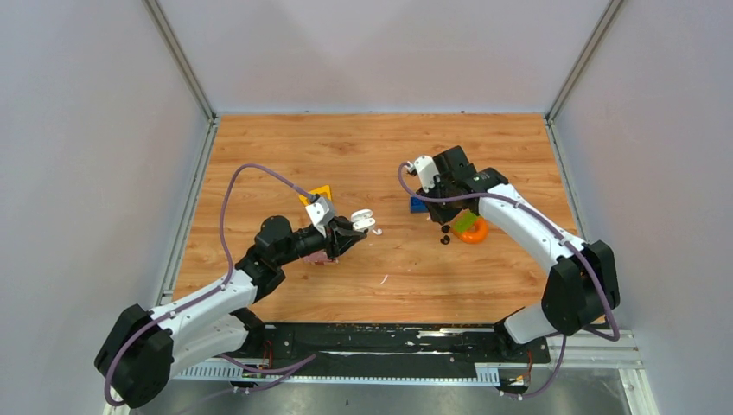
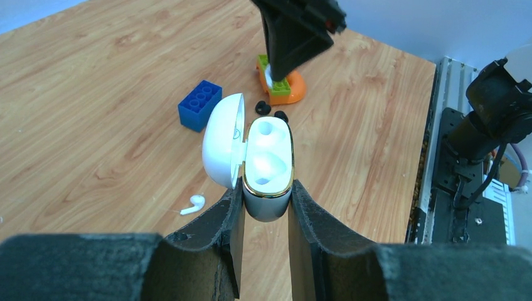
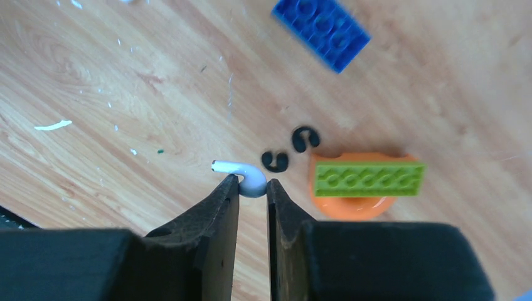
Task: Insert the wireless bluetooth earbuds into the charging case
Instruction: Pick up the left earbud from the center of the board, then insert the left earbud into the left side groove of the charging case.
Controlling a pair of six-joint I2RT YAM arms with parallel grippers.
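Observation:
My left gripper (image 2: pixel 266 188) is shut on the charging case (image 2: pixel 268 157), a white case with a gold rim. Its lid (image 2: pixel 223 141) is swung open to the left and both recesses show empty. In the top view the case (image 1: pixel 363 220) is held above the middle of the table by the left gripper (image 1: pixel 353 228). My right gripper (image 3: pixel 253 183) is shut on one white earbud (image 3: pixel 250 177), stem pointing left, above the wood. In the left wrist view this earbud (image 2: pixel 268 76) hangs beyond the case. The second earbud (image 2: pixel 193 204) lies on the table left of the case in that view.
A blue brick (image 3: pixel 321 28), a green brick (image 3: pixel 367 178) on an orange piece (image 3: pixel 351 205), and two small black curled bits (image 3: pixel 275 161) lie under and beside my right gripper (image 1: pixel 435 210). A thin white sliver (image 3: pixel 53 125) lies on the wood. A yellow piece (image 1: pixel 320 192) sits behind my left wrist.

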